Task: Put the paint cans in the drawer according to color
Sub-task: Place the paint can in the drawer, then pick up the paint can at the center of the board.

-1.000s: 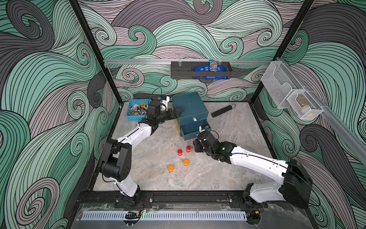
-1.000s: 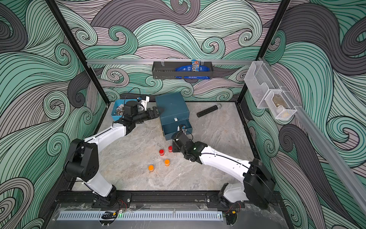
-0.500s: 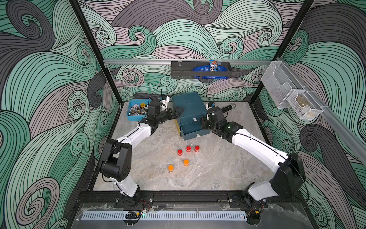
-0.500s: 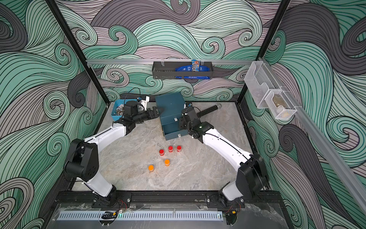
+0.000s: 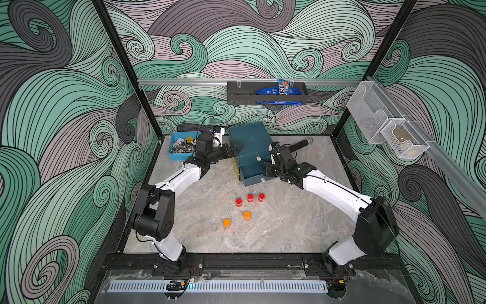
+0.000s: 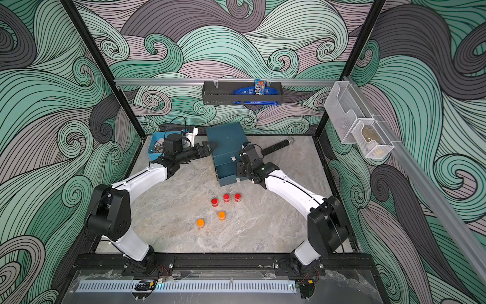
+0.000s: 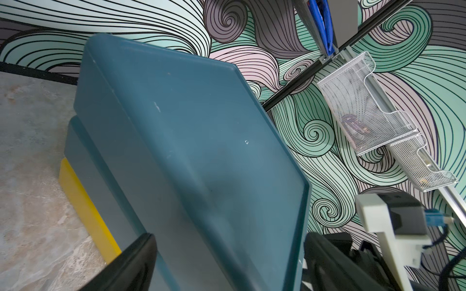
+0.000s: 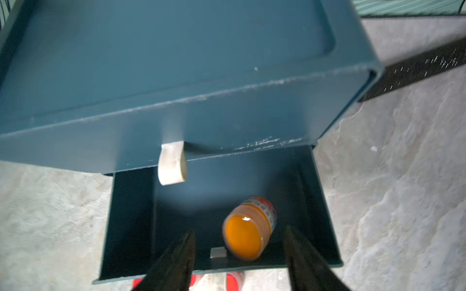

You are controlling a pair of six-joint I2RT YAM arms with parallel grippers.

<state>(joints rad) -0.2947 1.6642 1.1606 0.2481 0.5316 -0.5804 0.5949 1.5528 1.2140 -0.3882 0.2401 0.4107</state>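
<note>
Nearest, upright on the marbled grey worktop point(image 5: 284, 231): one small orange-lidded paint pot point(image 5: 226, 222) and, apart from it, a second orange-lidded pot point(image 5: 247, 215). Just beyond, in a loose row: three small red-lidded paint pots point(image 5: 250, 197), near the front of the dark teal plastic chest of drawers point(image 5: 249, 139). No magenta-lidded pots in view.

Next, the chest's lowest drawer point(image 5: 252, 182), pulled out. Inside, by the right wrist view: a third orange-lidded pot point(image 8: 248, 228), tipped on its side close to the front wall, blurred. Right jaws spread open above it, flanking but not touching, holding nothing. Left jaws spread wide astride the chest's upper side edge, clamping nothing discernible, probably just steadying.

Likely trouble from here:
- Lying sideways, so free to roll, or to be struck by the next orange pot dropped in.
- Hanging low over the drawer front, so apt to snag its rim on withdrawal and drag the chest.
- Reaching back across the red row, easy to topple them.
- Easy too to mix colours in one drawer.

Farthest back, uninvolved: a light-blue plastic bin of metal bits point(image 5: 181, 155) and a black perforated bar point(image 5: 297, 145).
</note>
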